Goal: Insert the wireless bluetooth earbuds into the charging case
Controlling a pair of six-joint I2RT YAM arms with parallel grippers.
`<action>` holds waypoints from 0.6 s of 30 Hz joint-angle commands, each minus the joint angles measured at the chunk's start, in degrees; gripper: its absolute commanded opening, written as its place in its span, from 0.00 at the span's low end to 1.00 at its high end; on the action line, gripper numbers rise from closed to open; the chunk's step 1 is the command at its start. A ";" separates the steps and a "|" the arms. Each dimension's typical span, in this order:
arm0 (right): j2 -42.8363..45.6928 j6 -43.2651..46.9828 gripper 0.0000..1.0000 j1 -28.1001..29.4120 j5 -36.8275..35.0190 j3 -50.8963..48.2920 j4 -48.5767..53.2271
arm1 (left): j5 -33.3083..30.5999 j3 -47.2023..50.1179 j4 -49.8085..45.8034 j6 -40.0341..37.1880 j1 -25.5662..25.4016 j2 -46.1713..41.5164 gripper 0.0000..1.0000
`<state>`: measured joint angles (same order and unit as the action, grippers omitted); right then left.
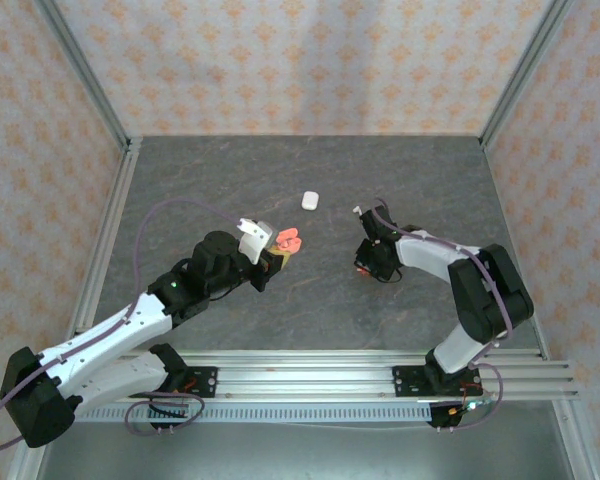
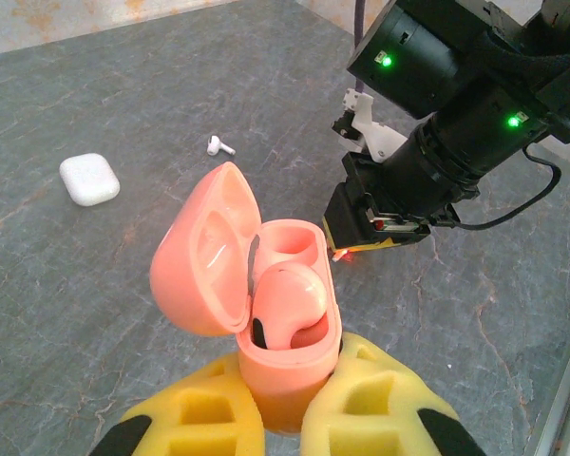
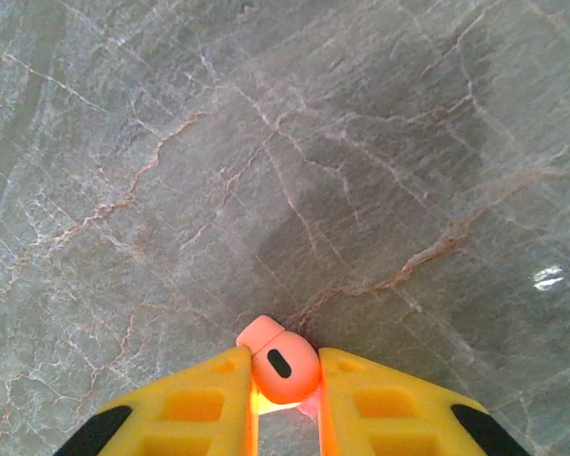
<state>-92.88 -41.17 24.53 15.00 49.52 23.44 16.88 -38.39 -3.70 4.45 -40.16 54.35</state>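
My left gripper (image 2: 285,380) is shut on the base of an open pink charging case (image 2: 285,313), holding it upright above the table with its lid (image 2: 204,252) swung left. One pink earbud (image 2: 287,302) sits in the nearer well; the far well (image 2: 290,239) is empty. From above, the case (image 1: 289,240) shows at the left gripper's (image 1: 273,257) tip. My right gripper (image 3: 285,370) points down at the table, its yellow fingers (image 3: 209,399) part open on both sides of a second pink earbud (image 3: 283,363). It stands just right of the case (image 1: 370,268).
A closed white case (image 1: 310,200) lies farther back on the grey stone table (image 1: 230,180), also visible from the left wrist (image 2: 88,179). A white earbud (image 2: 219,145) lies loose beside the right arm (image 1: 430,260). Patterned walls and metal posts (image 1: 105,110) surround the table.
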 commanded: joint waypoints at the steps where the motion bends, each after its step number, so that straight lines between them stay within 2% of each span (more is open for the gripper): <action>1: -3.78 1.71 0.23 -0.11 0.11 0.48 -1.62 | -1.13 -0.91 -1.42 -1.02 -0.62 -0.39 0.00; 5: -2.85 3.23 0.30 -0.10 0.40 1.39 0.96 | -0.99 -1.39 -1.57 -1.20 -0.59 0.01 0.00; 11: 0.79 6.78 0.31 -0.36 -1.02 3.18 5.55 | -0.80 -1.51 -1.31 -1.11 -0.59 0.68 0.00; 18: 0.61 7.90 0.32 -1.12 0.00 4.07 5.97 | -0.43 -1.48 -0.97 -0.80 -0.62 0.77 0.00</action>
<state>-93.47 -34.74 23.86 15.44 52.03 27.59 16.91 -38.41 -3.73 4.45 -40.16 54.92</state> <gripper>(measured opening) 0.314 0.096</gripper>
